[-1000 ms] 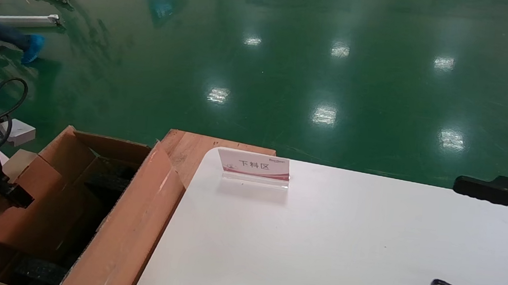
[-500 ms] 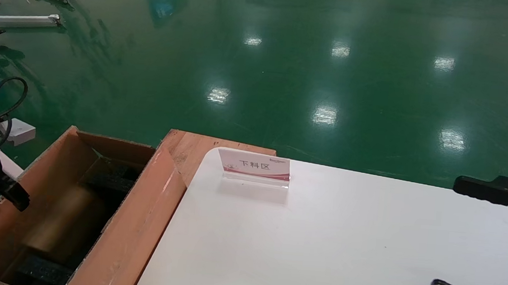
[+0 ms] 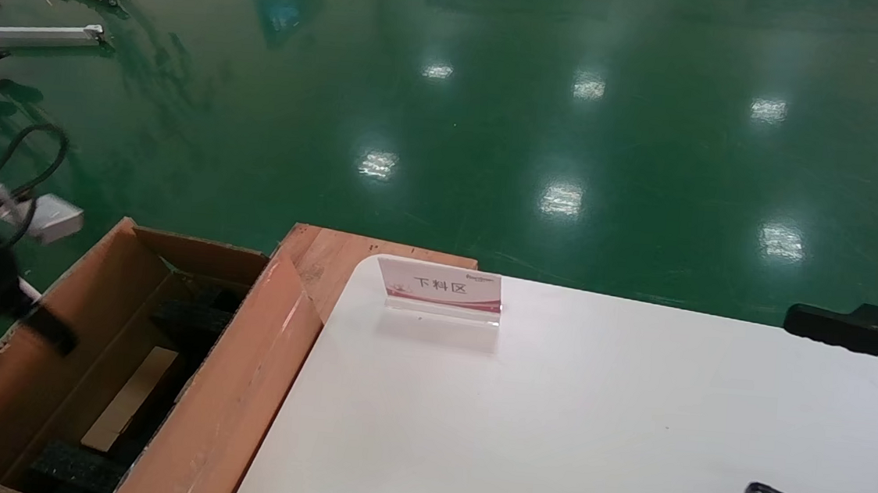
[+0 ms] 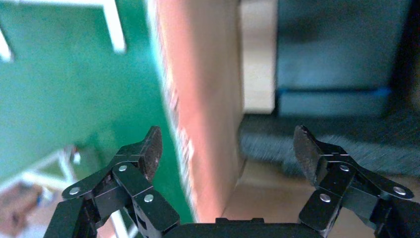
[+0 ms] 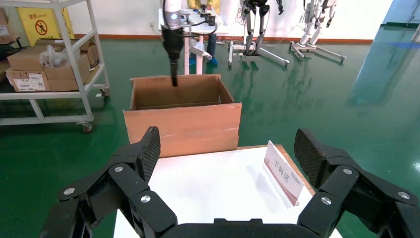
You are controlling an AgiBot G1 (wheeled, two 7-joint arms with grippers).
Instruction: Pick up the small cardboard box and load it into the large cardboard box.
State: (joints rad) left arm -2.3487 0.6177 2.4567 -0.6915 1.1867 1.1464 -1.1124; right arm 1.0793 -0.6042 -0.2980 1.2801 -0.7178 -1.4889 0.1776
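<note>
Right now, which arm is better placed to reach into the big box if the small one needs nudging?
Left. Its open gripper hangs at the large box's rim, above the small box inside. The right gripper idles open over the table.

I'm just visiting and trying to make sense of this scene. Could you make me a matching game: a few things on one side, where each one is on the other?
Things:
1. small cardboard box
2. left claw
3. right claw
4. sign with red band

Places:
A. standing at the white table's far edge
B. open, over the table's right side
C. lying inside the large cardboard box
D. open, at the large box's left wall

Pairs: 1-C, 2-D, 3-B, 4-A
</note>
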